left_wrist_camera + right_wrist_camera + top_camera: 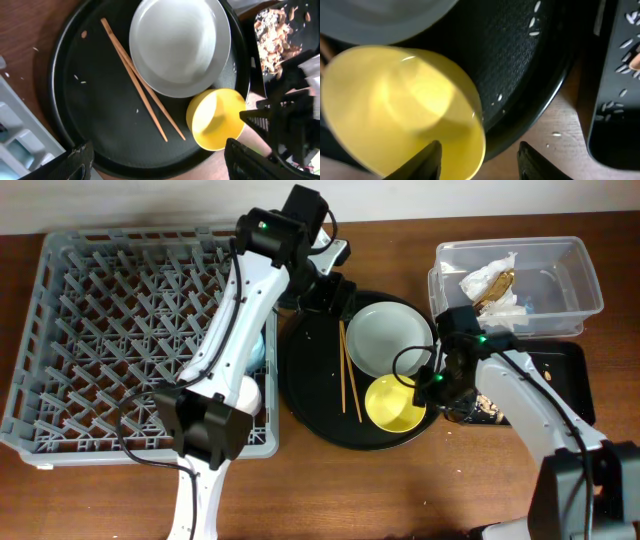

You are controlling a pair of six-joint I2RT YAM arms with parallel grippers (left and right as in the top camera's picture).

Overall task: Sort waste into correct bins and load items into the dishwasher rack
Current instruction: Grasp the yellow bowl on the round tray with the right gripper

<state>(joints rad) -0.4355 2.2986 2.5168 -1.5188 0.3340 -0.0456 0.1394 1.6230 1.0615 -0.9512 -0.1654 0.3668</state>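
Observation:
A grey plate (388, 338) (175, 45), a yellow bowl (392, 405) (215, 120) (395, 100) and wooden chopsticks (347, 370) (140, 90) lie on a round black tray (310, 395). My right gripper (437, 385) (480, 162) is open and straddles the bowl's right rim, one finger inside and one outside. My left gripper (325, 290) (160, 167) is open and empty above the round tray's far edge. A white napkin (500, 315) and a gold wrapper (497, 288) lie in the clear tub (560, 280). Food scraps (487, 410) (272, 40) lie in the black rectangular tray (565, 370). The pink cup is out of view.
The grey dishwasher rack (110, 330) fills the left side. A pale blue thing (260, 352), probably the light-blue cup, shows at its right edge, partly behind the left arm. Rice grains are scattered on the round tray (530, 65) and the wooden table (555, 134).

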